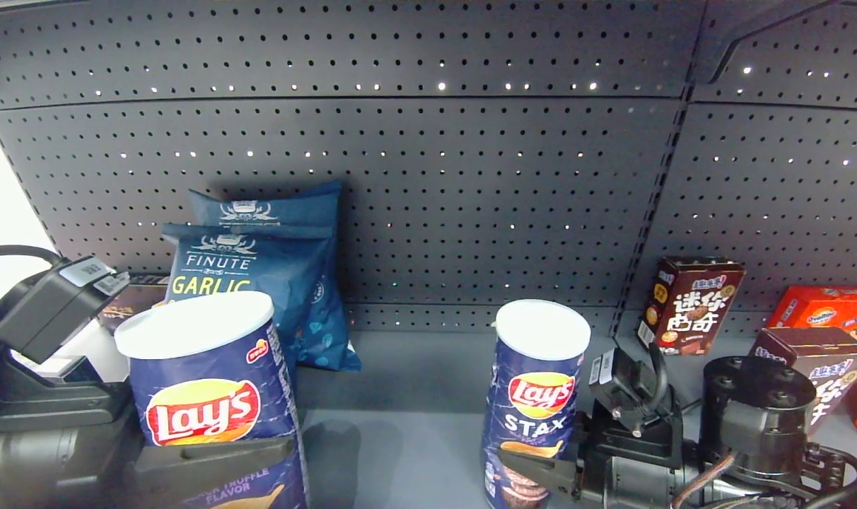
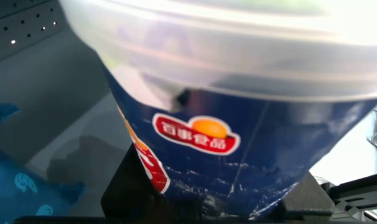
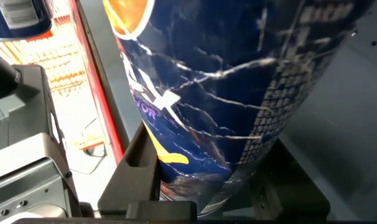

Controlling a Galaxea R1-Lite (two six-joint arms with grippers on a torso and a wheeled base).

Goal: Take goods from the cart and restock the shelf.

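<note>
- Two blue chip cans with white lids stand over the grey shelf (image 1: 414,396), one in each gripper.
- Left can (image 1: 202,382) (image 2: 238,143): upright at the robot's left, near the shelf's front edge and just in front of the chip bags (image 1: 259,276). Its base is cut off by the frame edge.
- Left gripper (image 1: 213,456): jaws closed onto the left can's lower body. The left wrist view shows one dark finger (image 2: 123,193) pressed on each side.
- Right can (image 1: 538,396) (image 3: 226,93): upright with a slight lean, right of centre and well apart from the left can. Cannot tell whether its base touches the shelf.
- Right gripper (image 1: 534,474): jaws opening low on the right can, with the fingers (image 3: 135,168) flanking it.
- Chip bags: two, blue, leaning against the pegboard back (image 1: 471,198).
- Brown box (image 1: 690,304): upright at the back, to the right of the right can. An orange box (image 1: 824,311) lies farther right.
</note>
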